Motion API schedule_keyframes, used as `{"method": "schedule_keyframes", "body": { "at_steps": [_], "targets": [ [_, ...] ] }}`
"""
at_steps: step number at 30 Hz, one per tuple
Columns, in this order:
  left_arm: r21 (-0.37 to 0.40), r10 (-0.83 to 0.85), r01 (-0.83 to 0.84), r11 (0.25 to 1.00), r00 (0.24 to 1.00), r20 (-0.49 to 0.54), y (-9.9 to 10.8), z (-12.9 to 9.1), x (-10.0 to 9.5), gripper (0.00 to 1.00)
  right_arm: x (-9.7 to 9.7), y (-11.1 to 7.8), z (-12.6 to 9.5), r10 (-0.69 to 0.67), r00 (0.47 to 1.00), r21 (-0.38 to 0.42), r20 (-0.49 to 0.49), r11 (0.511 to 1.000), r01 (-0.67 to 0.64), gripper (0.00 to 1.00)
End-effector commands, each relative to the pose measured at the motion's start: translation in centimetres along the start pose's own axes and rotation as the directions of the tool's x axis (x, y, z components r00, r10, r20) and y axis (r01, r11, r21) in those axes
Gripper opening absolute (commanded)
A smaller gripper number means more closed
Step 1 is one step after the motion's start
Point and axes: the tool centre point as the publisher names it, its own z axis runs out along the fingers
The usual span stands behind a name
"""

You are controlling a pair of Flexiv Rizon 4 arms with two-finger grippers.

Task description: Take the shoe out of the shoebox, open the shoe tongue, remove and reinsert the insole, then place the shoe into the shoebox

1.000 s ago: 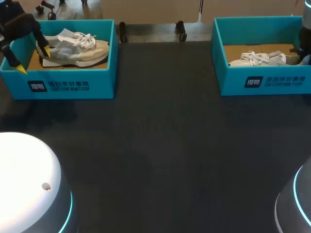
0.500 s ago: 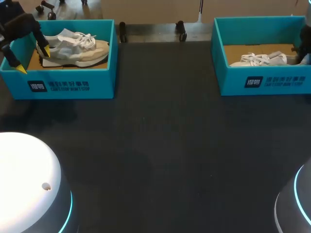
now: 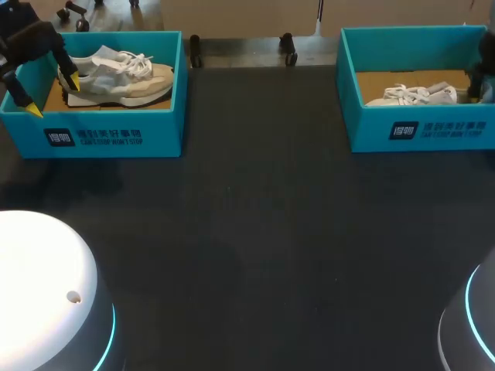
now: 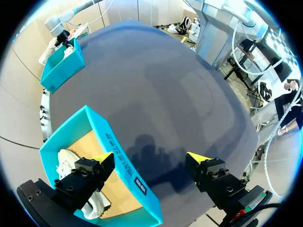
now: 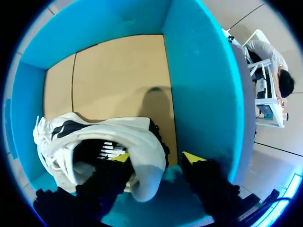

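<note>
The table has a dark matt top. The left shoebox and right shoebox are smooth matt teal card, their floors bare brown card. The right shoe is soft white cloth.

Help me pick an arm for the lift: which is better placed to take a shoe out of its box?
Right. The right end effector is down in the right box, open astride the shoe's heel. The left end effector only straddles the left box's wall.
</note>
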Motion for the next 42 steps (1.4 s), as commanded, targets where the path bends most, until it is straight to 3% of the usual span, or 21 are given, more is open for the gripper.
{"method": "schedule_keyframes", "body": {
  "at_steps": [1,11,18,31,42],
  "targets": [
    [-0.002,0.0,0.0,1.0,1.0,-0.003,0.0,-0.1,0.0,1.0,0.1,-1.3,-1.7,0.003,1.0,-0.041,0.009,0.999,-0.003,1.0],
    [-0.002,0.0,0.0,1.0,1.0,-0.003,0.0,-0.1,0.0,1.0,0.0,-2.3,-6.2,0.036,0.999,-0.052,-0.001,0.998,-0.036,1.0],
    [-0.002,0.0,0.0,1.0,1.0,-0.003,0.0,-0.1,0.0,1.0,0.4,-4.2,-9.9,0.049,0.998,-0.037,-0.047,0.998,-0.051,1.0],
    [-0.002,0.0,0.0,1.0,1.0,-0.003,0.0,-0.1,0.0,1.0,4.1,-11.3,-13.9,0.069,0.993,0.002,-0.098,0.998,-0.069,1.0],
    [-0.002,0.0,0.0,1.0,1.0,-0.003,0.0,-0.1,0.0,1.0,7.1,-16.8,-14.3,0.132,0.983,0.028,-0.13,0.991,-0.129,1.0]
  ]
}}
